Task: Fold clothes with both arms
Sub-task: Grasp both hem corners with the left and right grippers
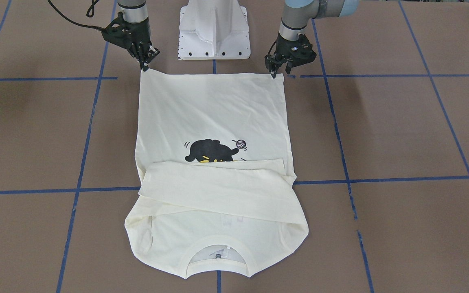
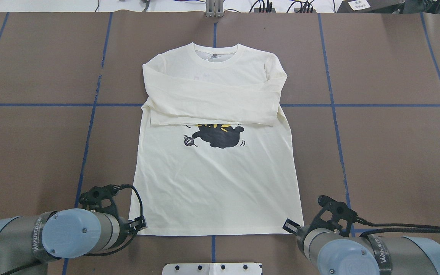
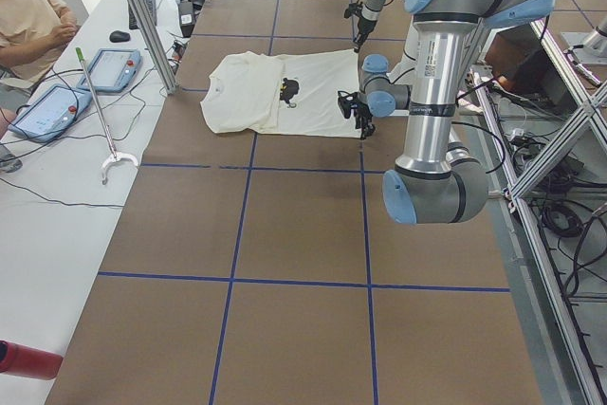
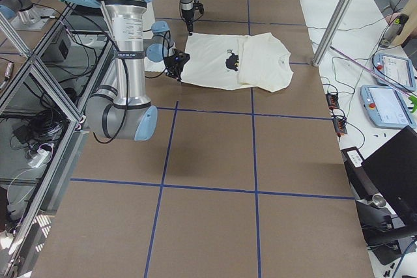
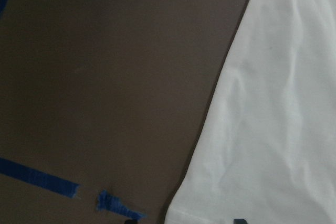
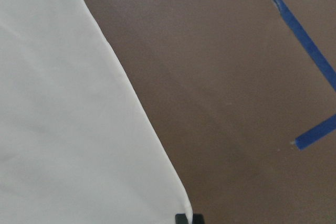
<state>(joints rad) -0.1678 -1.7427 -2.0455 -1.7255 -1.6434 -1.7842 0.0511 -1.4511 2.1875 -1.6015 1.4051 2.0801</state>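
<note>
The cream shirt (image 1: 214, 110) lies flat, print up, with both sleeves folded across the chest (image 2: 212, 103) and the collar (image 2: 215, 57) at the far side. The black cat print (image 2: 218, 136) shows just below the sleeves. My right gripper (image 1: 145, 67) points down at one hem corner, its fingers pinched together on the corner of the cloth (image 6: 181, 208). Over the other hem corner (image 5: 176, 211) stands my left gripper (image 1: 274, 74), with one fingertip (image 5: 239, 221) resting on the cloth well off centre, so its jaws look apart.
Brown table (image 2: 388, 152) with a grid of blue tape lines (image 2: 334, 105). The white pedestal base (image 1: 214, 28) sits between the arms. A seated person (image 3: 28, 16) and tablets (image 3: 47, 111) are at the table's far side, plus a grabber stick (image 3: 100, 111).
</note>
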